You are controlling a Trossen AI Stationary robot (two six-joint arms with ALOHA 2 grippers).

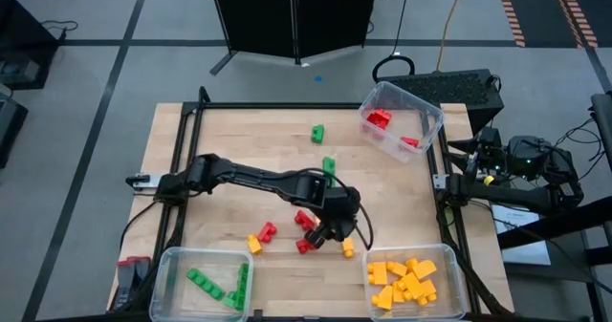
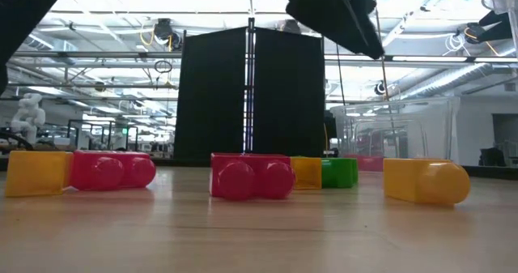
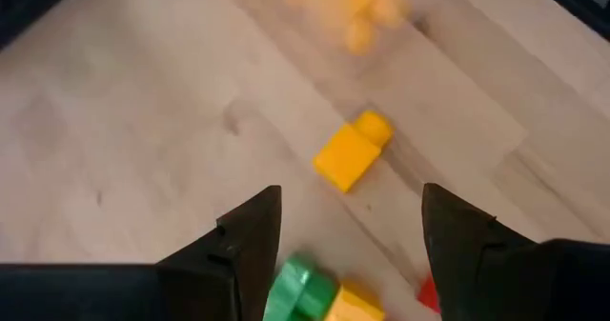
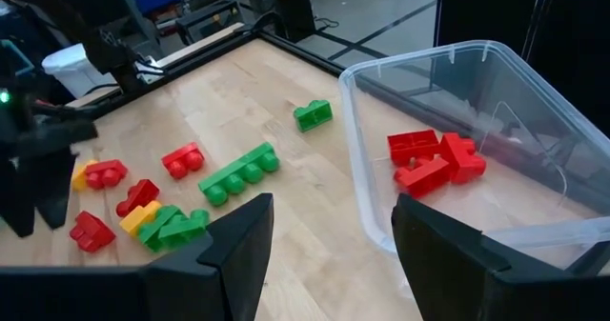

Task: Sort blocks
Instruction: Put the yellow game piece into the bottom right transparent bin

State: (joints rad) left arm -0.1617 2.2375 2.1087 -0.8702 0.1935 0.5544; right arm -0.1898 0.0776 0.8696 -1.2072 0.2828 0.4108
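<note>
One yellow block (image 3: 351,151) lies on the tabletop (image 1: 249,131) just ahead of left hand (image 3: 349,254), open and empty. Centre fingers over it, drop straight. Right hand (image 4: 329,250) open, parked by red bin (image 4: 534,140).

Red, green and yellow-orange blocks (image 1: 304,228) scattered mid-table, others grouped by colour in three bins.

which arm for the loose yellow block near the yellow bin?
Left. Its tool hangs open right by the yellow block, seen just ahead in its wrist view. The right tool is parked off-table by the red bin.
</note>
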